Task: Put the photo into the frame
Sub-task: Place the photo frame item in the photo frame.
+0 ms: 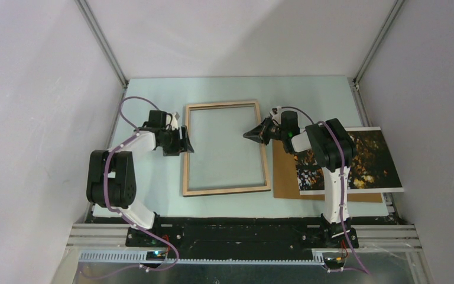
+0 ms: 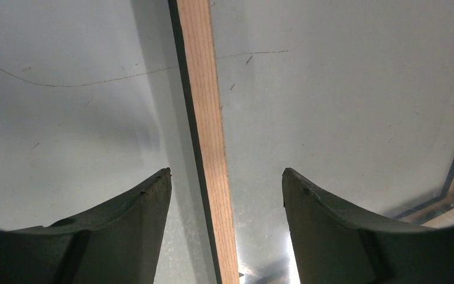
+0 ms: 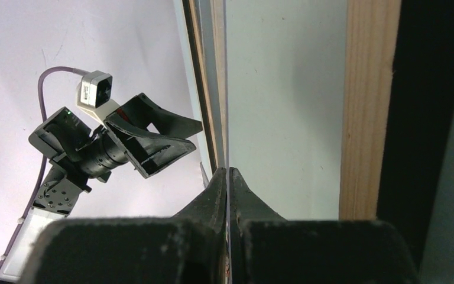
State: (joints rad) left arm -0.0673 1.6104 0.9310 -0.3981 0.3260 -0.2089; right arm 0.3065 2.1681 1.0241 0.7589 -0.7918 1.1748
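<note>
At the far left, my left pincer (image 1: 184,144) was spread wide with one finger on each side of the left rail of the frame (image 1: 224,190), holding nothing. From my wrist view I could not tell whether the fingertips (image 2: 153,189) touched the table (image 1: 224,89) or hung just above it. The frame lay flat in the middle of the table with its light wood back up. Its opening showed only the clear pane and the pale table through it, so nothing had been loaded. Further right, my right pincer (image 1: 249,135) was clenched tight on the thin edge of the clear pane, its tip just inside the frame's right rail. Beyond that, the photo (image 1: 372,157) lay picture side up at the right edge of the table. It rested on the brown backing board (image 1: 284,177) and was partly hidden under my right arm, well apart from the frame's opening. I judged the task barely begun: the frame was turned over and ready, but the print was untouched. I had yet to pick it up, carry it across, seat it against the pane and, probably, put the board over it.
</note>
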